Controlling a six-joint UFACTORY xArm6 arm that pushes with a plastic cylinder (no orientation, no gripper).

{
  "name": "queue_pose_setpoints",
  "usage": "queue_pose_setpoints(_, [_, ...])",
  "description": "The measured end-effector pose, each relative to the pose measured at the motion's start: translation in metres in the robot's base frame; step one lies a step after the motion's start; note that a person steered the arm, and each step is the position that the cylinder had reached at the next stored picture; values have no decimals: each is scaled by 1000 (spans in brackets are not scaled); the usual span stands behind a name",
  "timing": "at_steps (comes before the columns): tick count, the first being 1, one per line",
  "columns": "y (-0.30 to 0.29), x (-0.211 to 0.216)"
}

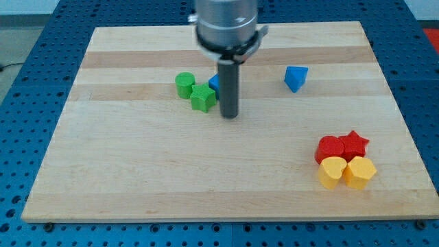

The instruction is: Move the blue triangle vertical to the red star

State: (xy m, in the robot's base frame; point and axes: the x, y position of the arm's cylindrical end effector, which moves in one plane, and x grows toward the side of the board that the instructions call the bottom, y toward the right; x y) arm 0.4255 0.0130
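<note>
The blue triangle point(295, 77) lies on the wooden board point(137, 178) at the view's upper right. The red star point(354, 143) sits at the lower right, touching a red round block point(330, 147). My tip point(230, 115) rests on the board near the middle, well left of the blue triangle and just right of a green star point(202, 98). A second blue block point(215, 82) is mostly hidden behind the rod; its shape cannot be made out.
A green cylinder point(184, 84) touches the green star on its upper left. A yellow heart-like block point(333, 171) and a yellow hexagon-like block point(360, 171) sit just below the red blocks. The board's right edge is near this cluster.
</note>
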Motion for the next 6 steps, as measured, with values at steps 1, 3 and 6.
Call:
queue_pose_setpoints(1, [16,-43])
queue_pose_setpoints(3, [88,-67])
queue_pose_setpoints(6, [140,-58])
